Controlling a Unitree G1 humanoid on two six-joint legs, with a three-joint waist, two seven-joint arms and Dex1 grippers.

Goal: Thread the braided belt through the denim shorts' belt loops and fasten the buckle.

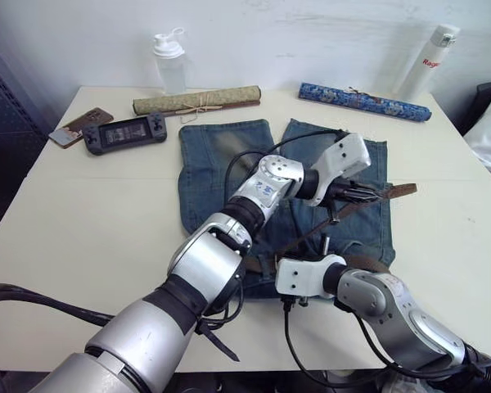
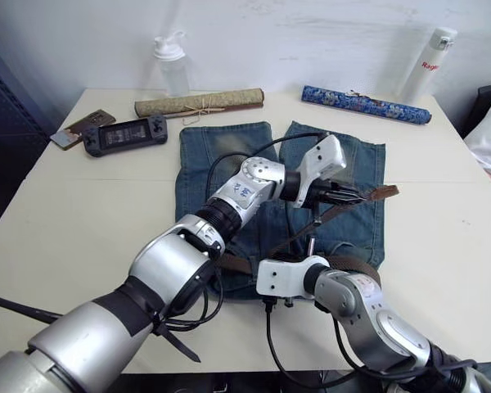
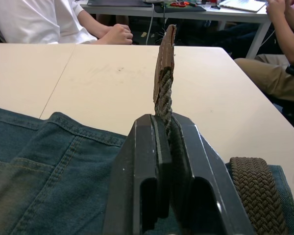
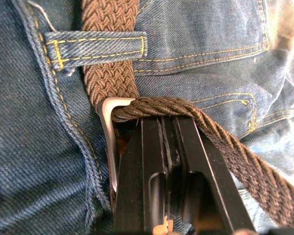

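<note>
Fastening is your step now: the braided belt (image 4: 110,73) sits under a belt loop (image 4: 95,46) of the denim shorts (image 1: 221,164) on the counter (image 1: 82,213). Your right hand (image 4: 169,125) pinches at the buckle (image 4: 108,137); your left hand (image 3: 169,132) pinches the belt's tip. Next, draw the tip through until the prong seats.

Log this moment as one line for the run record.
left tool: shut on belt near leather tip | right tool: shut at buckle | belt through buckle, under loop | shorts flat on table
</note>
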